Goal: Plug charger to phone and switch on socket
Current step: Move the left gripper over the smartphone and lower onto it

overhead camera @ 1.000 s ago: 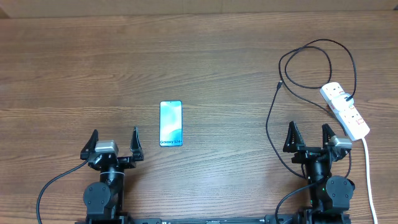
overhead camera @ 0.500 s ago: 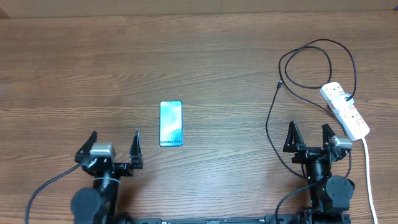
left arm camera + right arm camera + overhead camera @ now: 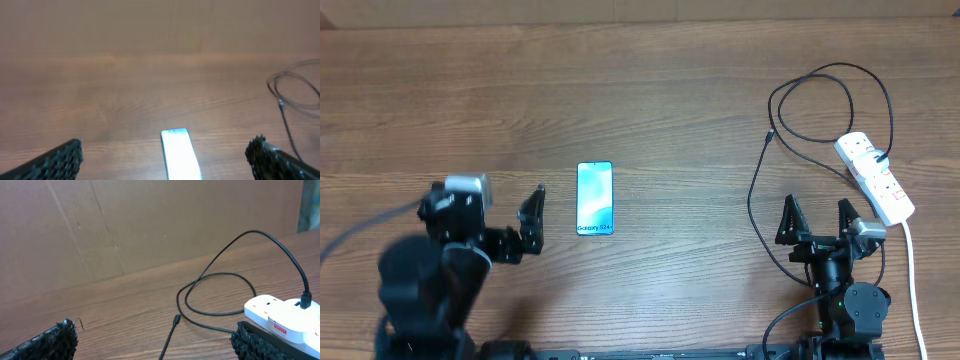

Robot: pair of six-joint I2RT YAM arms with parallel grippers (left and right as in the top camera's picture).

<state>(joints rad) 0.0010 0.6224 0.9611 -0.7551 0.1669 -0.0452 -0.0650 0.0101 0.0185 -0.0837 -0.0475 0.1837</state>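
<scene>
The phone lies flat on the wooden table, its light blue screen up. My left gripper hovers open just left of it. In the left wrist view the phone shows low between the spread fingers, apart from both. The charger is a thin black cable looping at the right, its plug tip free on the table. The white socket sits at the far right, the cable plugged into it. My right gripper rests open near the front edge. In the right wrist view the plug tip and the socket lie ahead of the right gripper.
The thick white cord runs from the socket toward the front edge, right of my right arm. A brown cardboard wall stands behind the table. Bare wood lies between the phone and the cable.
My left arm has risen off its rest and swung forward and up, now larger in the overhead view, beside the phone. The right arm, phone and cable have not moved.
</scene>
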